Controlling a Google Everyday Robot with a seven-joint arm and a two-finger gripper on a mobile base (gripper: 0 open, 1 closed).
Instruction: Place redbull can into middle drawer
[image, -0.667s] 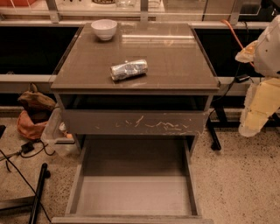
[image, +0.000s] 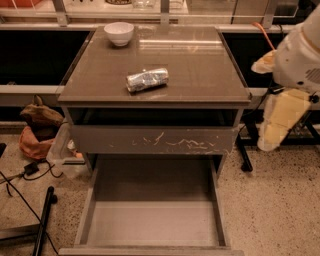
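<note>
The redbull can (image: 147, 79) lies sideways on the counter (image: 200, 70), long axis roughly left-right, well to the left of the pincer (image: 277, 125), which hangs beyond the counter's right edge; the pincer is open.

redbull can (image: 147, 79) lying on cabinet top (image: 200, 65), middle drawer (image: 152, 222) open, pincer (image: 281, 120) at right
</note>
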